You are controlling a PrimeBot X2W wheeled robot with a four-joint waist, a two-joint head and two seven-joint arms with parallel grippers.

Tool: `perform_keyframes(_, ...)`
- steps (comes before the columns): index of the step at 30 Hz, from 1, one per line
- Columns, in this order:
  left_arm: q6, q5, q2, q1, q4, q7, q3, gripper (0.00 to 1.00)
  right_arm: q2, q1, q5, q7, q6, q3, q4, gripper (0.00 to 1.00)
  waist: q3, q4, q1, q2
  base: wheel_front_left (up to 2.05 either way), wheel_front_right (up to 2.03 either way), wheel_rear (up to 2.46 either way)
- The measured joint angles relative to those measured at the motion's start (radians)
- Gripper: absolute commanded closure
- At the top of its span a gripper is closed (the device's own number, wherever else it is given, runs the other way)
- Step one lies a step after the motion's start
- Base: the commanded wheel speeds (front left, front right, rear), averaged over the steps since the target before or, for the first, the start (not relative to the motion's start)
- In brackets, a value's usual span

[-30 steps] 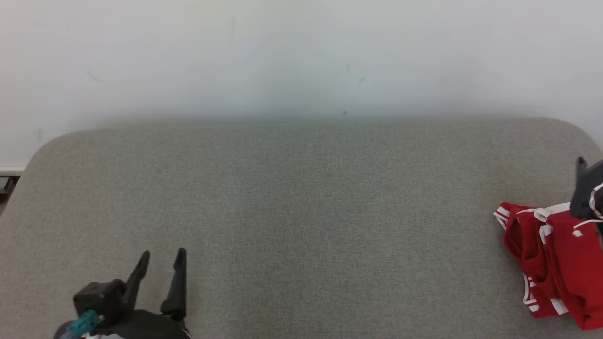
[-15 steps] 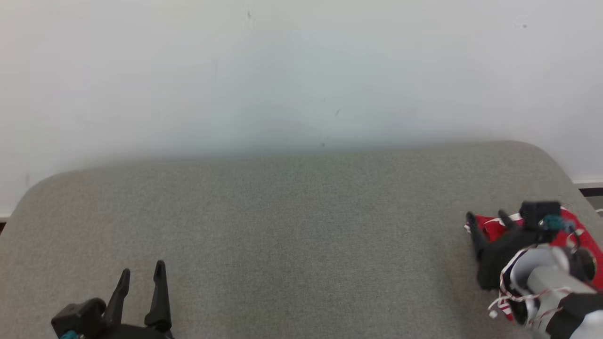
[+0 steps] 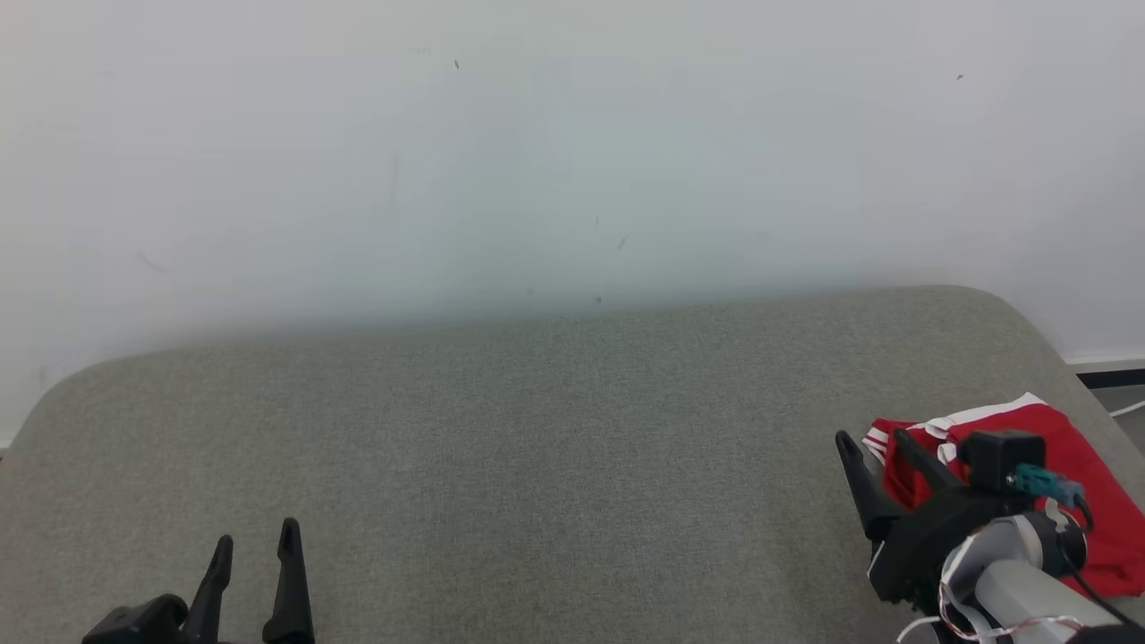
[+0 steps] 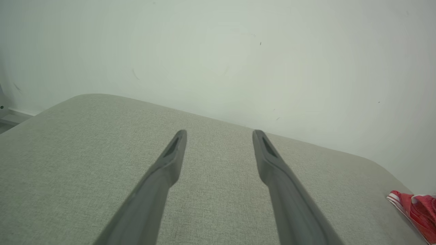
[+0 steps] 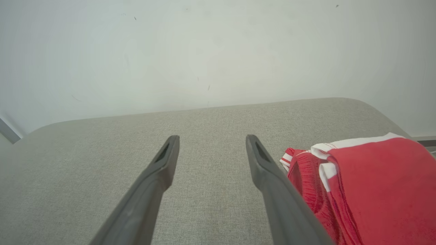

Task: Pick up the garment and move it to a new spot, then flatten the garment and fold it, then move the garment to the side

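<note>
Beside garment (image 3: 1093, 458), right jaws have shifted.

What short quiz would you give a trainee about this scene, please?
1. Where on the grey padded surface does the red garment lie? A) robot's left B) middle C) robot's right
2. True or false: the right end effector is closed on the garment.
3. Fill in: the left end effector rests over bare surface with its jaws ____.
Key: 1 C; 2 false, its jaws stand apart beside the garment; 3 open.
</note>
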Motion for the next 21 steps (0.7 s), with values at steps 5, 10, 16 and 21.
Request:
perform_keyframes(5, 0.000, 0.008, 0.004, 0.007, -0.007, 0.000, 0.001, 0.00, -0.002, 0.090, -0.034, 0.000, 0.000, -0.104, -0.046, 0.00, 0.000, -0.003, 0.0000, 0.0000, 0.00, 0.00, 0.00)
perform_keyframes(10, 0.000, 0.020, 0.013, 0.020, -0.007, 0.008, 0.001, 0.00, 0.023, 0.159, -0.130, 0.000, 0.000, -0.194, -0.052, 0.00, 0.001, -0.013, 0.0001, 0.0000, 0.00, 0.00, 0.00)
perform_keyframes(16, 0.000, 0.033, 0.013, 0.019, -0.005, 0.018, -0.014, 0.00, 0.068, 0.245, -0.228, 0.000, 0.000, -0.253, -0.109, 0.00, 0.004, -0.021, 0.0001, 0.0000, 0.00, 0.00, 0.00)
perform_keyframes(21, 0.000, 0.037, 0.012, 0.018, -0.005, 0.028, -0.035, 0.00, 0.094, 0.291, -0.288, 0.000, 0.000, -0.296, -0.175, 0.00, 0.008, -0.026, 0.0001, 0.0000, 0.00, 0.00, 0.00)
